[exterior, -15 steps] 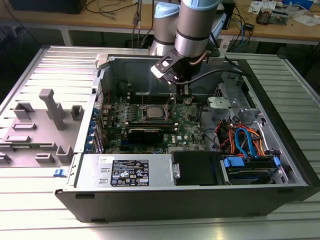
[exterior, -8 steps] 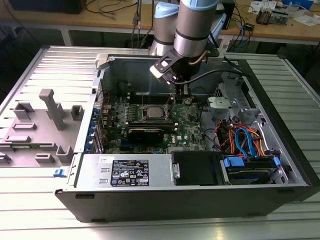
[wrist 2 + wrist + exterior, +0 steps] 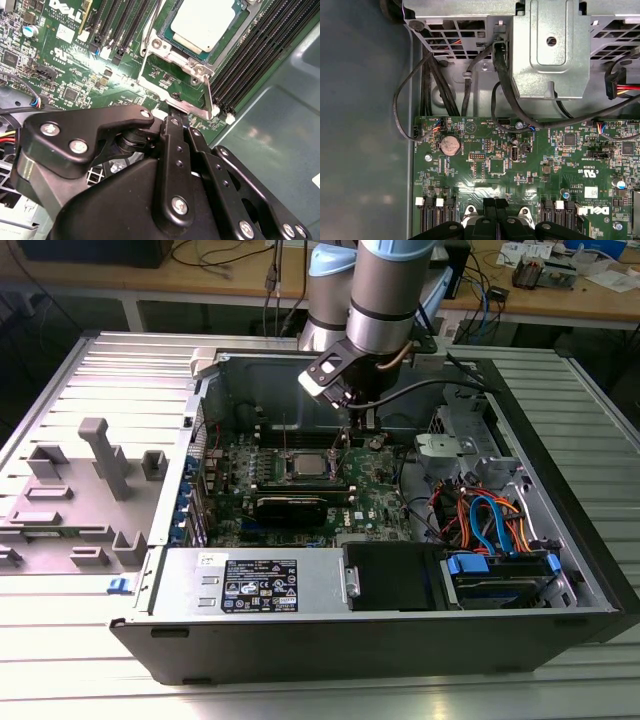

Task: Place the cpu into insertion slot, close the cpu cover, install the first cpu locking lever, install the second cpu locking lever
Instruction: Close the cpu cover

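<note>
Your cpu (image 3: pixel 202 22) sits flat with the cpu cover (image 3: pixel 220 55) still open. The tool (image 3: pixel 182 125), at the cpu's 1 o'clock in the exterior view, has its fingers pressed together, probably for pushing the cpu cover shut.

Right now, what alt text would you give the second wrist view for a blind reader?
Black jaws, closed, loom in the foreground with their tips by the silvery edge of the insertion slot. Past them the silver-topped cpu sits in that slot on the green motherboard, flanked by black memory slots.
</note>
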Robot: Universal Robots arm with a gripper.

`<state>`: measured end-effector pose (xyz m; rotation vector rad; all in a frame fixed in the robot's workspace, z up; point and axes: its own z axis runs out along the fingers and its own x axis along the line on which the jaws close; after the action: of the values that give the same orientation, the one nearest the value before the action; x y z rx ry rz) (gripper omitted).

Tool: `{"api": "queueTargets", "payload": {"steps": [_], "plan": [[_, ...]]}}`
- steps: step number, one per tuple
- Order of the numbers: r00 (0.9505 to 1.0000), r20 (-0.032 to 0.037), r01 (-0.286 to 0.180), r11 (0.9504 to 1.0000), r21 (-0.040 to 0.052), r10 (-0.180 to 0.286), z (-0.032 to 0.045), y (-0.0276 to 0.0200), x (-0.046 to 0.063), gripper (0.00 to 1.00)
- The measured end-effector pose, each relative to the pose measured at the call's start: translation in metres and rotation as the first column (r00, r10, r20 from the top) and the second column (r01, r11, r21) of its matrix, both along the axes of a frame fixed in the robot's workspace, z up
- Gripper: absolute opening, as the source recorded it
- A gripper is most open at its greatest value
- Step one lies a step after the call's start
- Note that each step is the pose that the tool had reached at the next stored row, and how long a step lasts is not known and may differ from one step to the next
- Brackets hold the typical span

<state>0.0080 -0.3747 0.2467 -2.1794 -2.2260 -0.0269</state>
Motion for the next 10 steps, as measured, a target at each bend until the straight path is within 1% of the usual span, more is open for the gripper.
{"api": "queueTargets", "payload": {"steps": [6,8,10], "plan": [[1.0,-0.0001,0.0,1.0,0.0,0.0,0.0,0.0,-0.0014,0.11],[1.0,-0.0001,0.0,1.0,-0.0001,0.0,0.0,0.0,-0.0056,0.11],[1.0,-0.0001,0.0,1.0,0.0,0.0,0.0,0.0,-0.0057,0.11]]}}
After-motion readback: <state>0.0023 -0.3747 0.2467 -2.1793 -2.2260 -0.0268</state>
